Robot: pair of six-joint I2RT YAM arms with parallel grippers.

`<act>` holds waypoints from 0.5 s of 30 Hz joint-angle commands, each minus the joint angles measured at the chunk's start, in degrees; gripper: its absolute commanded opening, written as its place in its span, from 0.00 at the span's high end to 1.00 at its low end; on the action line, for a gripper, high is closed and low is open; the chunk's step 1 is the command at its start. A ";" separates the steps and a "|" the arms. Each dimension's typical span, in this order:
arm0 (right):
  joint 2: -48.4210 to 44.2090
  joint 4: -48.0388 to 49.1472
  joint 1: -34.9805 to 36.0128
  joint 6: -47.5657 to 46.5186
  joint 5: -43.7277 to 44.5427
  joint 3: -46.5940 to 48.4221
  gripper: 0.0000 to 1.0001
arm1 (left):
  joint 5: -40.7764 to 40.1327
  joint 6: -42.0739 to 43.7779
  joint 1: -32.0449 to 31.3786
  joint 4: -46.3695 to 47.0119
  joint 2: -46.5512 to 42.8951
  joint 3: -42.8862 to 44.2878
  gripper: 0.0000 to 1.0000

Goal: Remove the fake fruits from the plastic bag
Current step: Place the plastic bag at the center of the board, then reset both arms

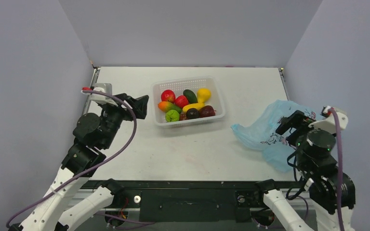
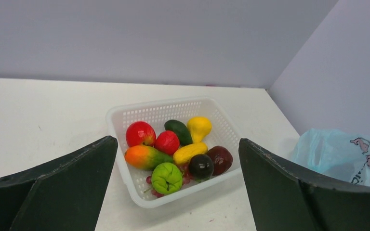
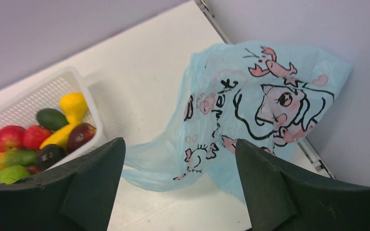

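The fake fruits lie in a white perforated basket (image 1: 219,103): red apple (image 1: 167,95), orange-green mango (image 1: 166,106), green lime (image 1: 172,115), yellow banana (image 1: 193,107) and a dark purple round one (image 1: 192,113). The left wrist view shows them too, with the apple (image 2: 140,133) and lime (image 2: 166,177). The light blue plastic bag (image 1: 265,132) lies crumpled at the right, apart from the basket; no fruit shows in it. My left gripper (image 1: 139,106) is open and empty, left of the basket. My right gripper (image 1: 293,124) is open and empty, over the bag's (image 3: 250,106) near right part.
The basket also holds a yellow pear (image 1: 204,94), a dark green avocado (image 1: 190,95), a small red strawberry-like fruit (image 1: 181,101) and a dark red fruit (image 1: 207,111). Walls close three sides of the table.
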 commanded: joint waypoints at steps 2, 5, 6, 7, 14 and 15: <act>-5.54 2.54 -0.28 -5.80 -2.08 6.45 0.19 | -2.77 2.70 0.32 3.03 -5.58 5.48 0.03; -9.34 4.20 -0.26 -6.89 -1.02 8.01 0.18 | -3.67 3.54 0.34 4.41 -8.54 6.32 0.03; -10.06 5.05 -0.26 -7.08 -0.03 8.11 0.18 | -3.90 3.97 0.37 4.78 -9.09 6.42 0.03; -11.40 5.42 -0.23 -7.12 0.32 8.15 0.17 | -4.19 4.21 0.33 5.37 -10.15 6.49 0.03; -15.49 8.00 -0.24 -6.05 4.12 7.87 0.16 | -5.87 6.62 0.34 5.78 -12.52 7.59 0.03; -15.86 8.22 -0.18 -5.92 4.24 7.93 0.16 | -6.04 6.73 0.37 5.69 -12.66 7.62 0.03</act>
